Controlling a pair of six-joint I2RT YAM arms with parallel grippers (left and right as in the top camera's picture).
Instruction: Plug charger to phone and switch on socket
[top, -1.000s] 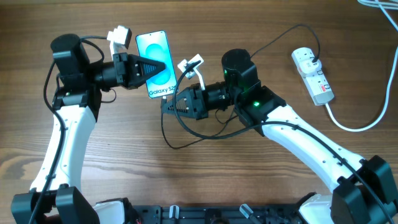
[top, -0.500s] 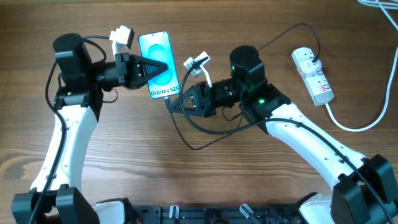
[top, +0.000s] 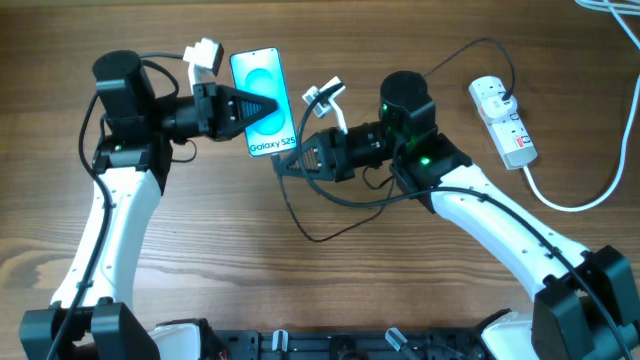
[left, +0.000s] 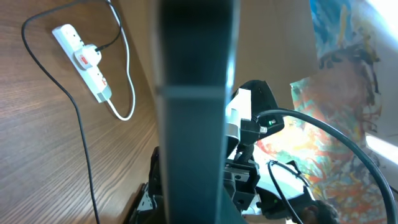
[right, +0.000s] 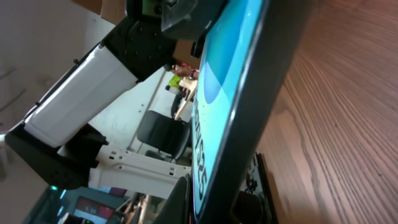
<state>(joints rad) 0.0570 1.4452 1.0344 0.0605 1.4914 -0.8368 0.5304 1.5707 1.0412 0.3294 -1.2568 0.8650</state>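
Observation:
The phone (top: 260, 70), teal screen up, is lifted off the table with my left gripper (top: 258, 105) shut on its middle. In the left wrist view the phone (left: 193, 93) is a dark bar that hides the fingers. My right gripper (top: 285, 165) is shut at the phone's bottom edge, and the black charger cable (top: 310, 237) loops out of its tips; the plug tip is hidden. The right wrist view shows the phone (right: 217, 106) at a steep slant just ahead of the jaws. The white socket (top: 503, 122) lies at the far right, also seen as the socket (left: 84, 59) in the left wrist view.
The charger cable (left: 81, 137) runs over the wood up to the socket. A thicker white cable (top: 570, 205) leaves the socket's near end toward the right edge. Another white cable (top: 612, 18) crosses the top right corner.
Both grippers have shifted to the right and slightly toward the far side. The phone moved with the left gripper, and the right gripper stayed at its bottom edge.

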